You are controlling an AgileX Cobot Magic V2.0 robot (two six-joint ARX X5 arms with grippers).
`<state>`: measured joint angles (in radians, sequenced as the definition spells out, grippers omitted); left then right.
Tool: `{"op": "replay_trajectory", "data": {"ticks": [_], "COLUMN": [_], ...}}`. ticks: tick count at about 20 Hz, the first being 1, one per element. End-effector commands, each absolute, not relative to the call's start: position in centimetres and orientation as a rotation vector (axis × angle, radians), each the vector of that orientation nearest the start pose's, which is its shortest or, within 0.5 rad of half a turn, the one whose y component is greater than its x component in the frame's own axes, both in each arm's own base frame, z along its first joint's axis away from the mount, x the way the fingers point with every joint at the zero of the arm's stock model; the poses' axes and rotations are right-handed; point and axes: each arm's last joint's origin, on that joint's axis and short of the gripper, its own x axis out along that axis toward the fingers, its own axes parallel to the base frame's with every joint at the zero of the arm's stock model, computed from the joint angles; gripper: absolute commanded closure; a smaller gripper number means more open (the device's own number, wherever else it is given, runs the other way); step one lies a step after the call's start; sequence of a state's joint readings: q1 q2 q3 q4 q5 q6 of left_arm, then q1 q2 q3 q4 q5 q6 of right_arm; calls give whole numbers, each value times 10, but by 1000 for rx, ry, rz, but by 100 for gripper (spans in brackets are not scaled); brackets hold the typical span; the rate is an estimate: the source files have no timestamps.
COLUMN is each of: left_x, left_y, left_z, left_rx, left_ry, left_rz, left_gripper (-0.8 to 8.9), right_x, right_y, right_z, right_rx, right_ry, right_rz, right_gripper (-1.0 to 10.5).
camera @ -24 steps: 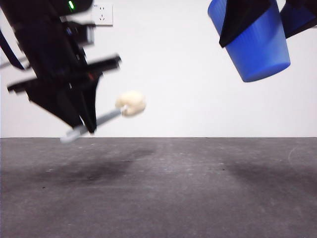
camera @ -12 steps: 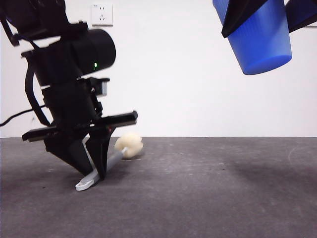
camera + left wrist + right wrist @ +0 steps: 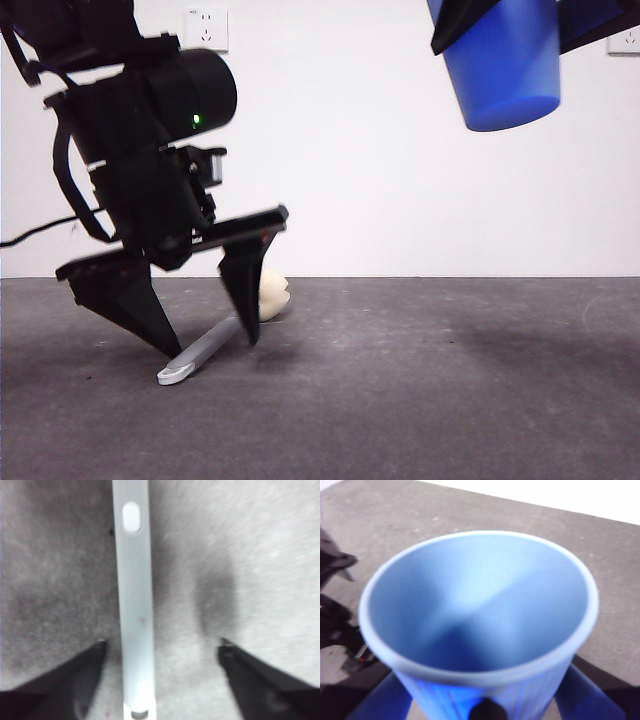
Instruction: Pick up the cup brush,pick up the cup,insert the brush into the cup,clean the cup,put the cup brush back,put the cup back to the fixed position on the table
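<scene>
Left gripper (image 3: 205, 340): jaws spread wide, gripping nothing, low over the table (image 3: 420, 400).
Cup brush (image 3: 205, 352): lies flat between the jaws, handle crosswise to their closing line, nearer one jaw.
Right gripper (image 3: 485, 712): clamped on the cup (image 3: 503, 65), aloft, well apart.
Hidden: sponge head mostly behind a jaw.

We saw the brush (image 3: 205, 350) lying on the table (image 3: 420, 400) at left, the cup (image 3: 503, 65) high above at right
</scene>
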<state>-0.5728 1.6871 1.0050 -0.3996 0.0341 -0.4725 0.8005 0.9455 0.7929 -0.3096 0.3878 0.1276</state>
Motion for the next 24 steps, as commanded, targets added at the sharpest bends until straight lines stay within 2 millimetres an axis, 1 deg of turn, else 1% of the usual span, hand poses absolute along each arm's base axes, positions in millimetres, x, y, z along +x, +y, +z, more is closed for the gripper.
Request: {"op": "replay_trajectory", "data": {"ticks": [1, 4, 6, 10, 13, 15, 18, 20, 24], "left_x": [266, 253, 240, 208, 183, 169, 154, 150, 149], "left_y": [-174, -165, -157, -139, -124, -115, -105, -102, -102], "left_z": [188, 217, 240, 287, 311, 321, 329, 331, 332], "left_rx": [-104, -71, -57, -103, -112, -117, -120, -121, -122], "left_ry": [1116, 1058, 1004, 880, 805, 779, 766, 756, 751], "left_rz": [-317, -364, -397, -493, -524, -532, -534, -530, -530], "left_gripper": [396, 396, 396, 396, 396, 396, 396, 397, 396], "right_x": [160, 179, 191, 211, 230, 242, 259, 267, 275], "right_y": [139, 141, 142, 144, 146, 148, 143, 138, 133], "right_z": [292, 273, 253, 213, 190, 176, 155, 145, 131], "right_rx": [-96, -61, -42, -35, -51, -60, -50, -51, -70], "right_ry": [404, 389, 403, 421, 416, 398, 404, 396, 397], "right_rz": [379, 376, 403, 412, 402, 431, 415, 418, 428], "right_gripper": [959, 959, 959, 959, 959, 959, 959, 959, 959]}}
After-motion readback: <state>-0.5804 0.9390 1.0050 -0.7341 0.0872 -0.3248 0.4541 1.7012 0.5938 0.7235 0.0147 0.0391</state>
